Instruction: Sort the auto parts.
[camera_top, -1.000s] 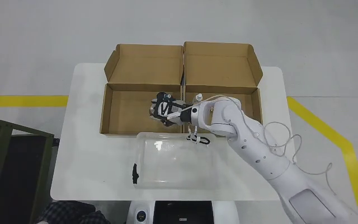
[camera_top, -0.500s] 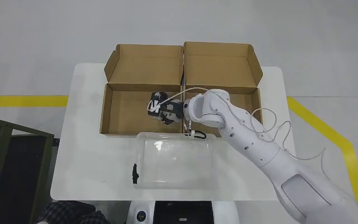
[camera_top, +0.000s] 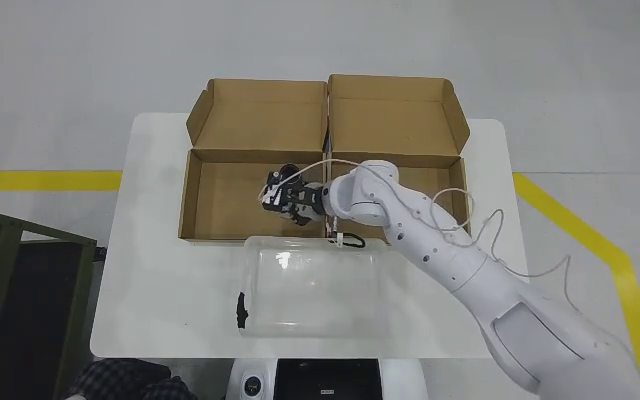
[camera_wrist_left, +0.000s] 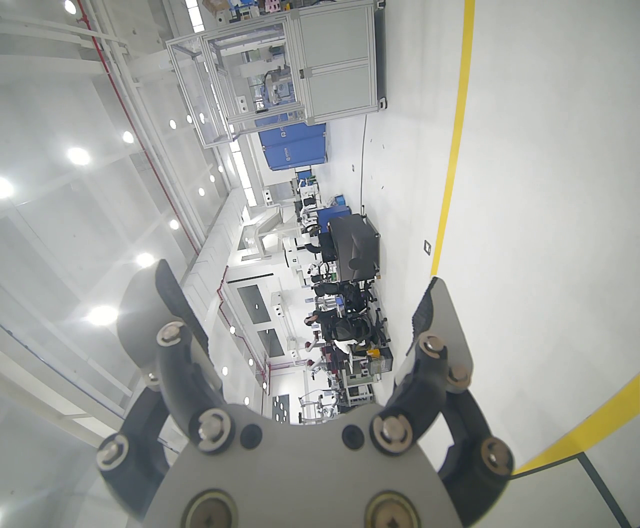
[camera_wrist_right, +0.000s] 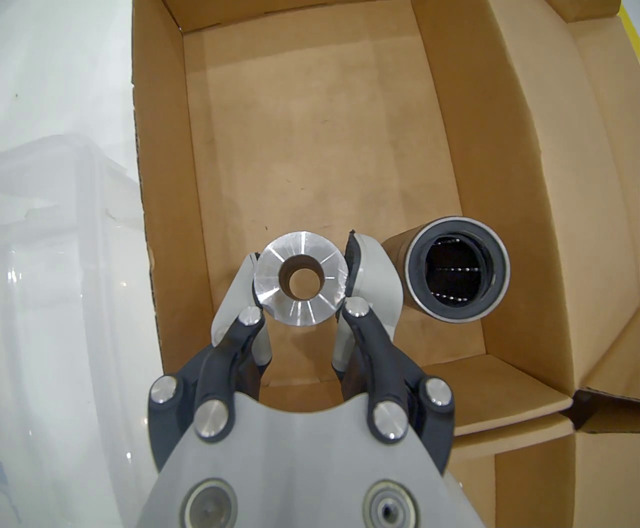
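- The right tool (camera_wrist_right: 301, 262) is clamped on a steel ring (camera_wrist_right: 300, 286), one finger on each side of its rim; the ring's flat face and bore are turned toward the wrist camera, so its axis runs along the tool's own line of reach.
- In the top view the right tool (camera_top: 285, 195) hangs over the left cardboard box (camera_top: 225, 195), in the half nearer the wall it shares with the right cardboard box (camera_top: 440, 180); bare box floor lies straight beyond the ring.
- The relation that matters: a linear bearing (camera_wrist_right: 457, 267) lies on that floor just beside the outer face of one finger, on the side away from the clear bin; its open end also faces the wrist camera, so its long axis runs roughly parallel to the ring's; I cannot tell whether finger and bearing touch.
- Judgement: the step in hand looks like setting the ring down in this box; when the fingers part, the one beside the bearing has little room, so it may nudge the bearing; shifting slightly away from it toward the open floor would leave more room.
- The left tool (camera_wrist_left: 297, 280) has its fingers wide apart with nothing between them and points out at the room, away from the table (camera_top: 160, 260); the right arm is plainly the nearer one.
- A clear plastic bin (camera_top: 310, 285) sits at the table's near edge in front of the boxes; a small black part (camera_top: 240, 308) lies at its left side.
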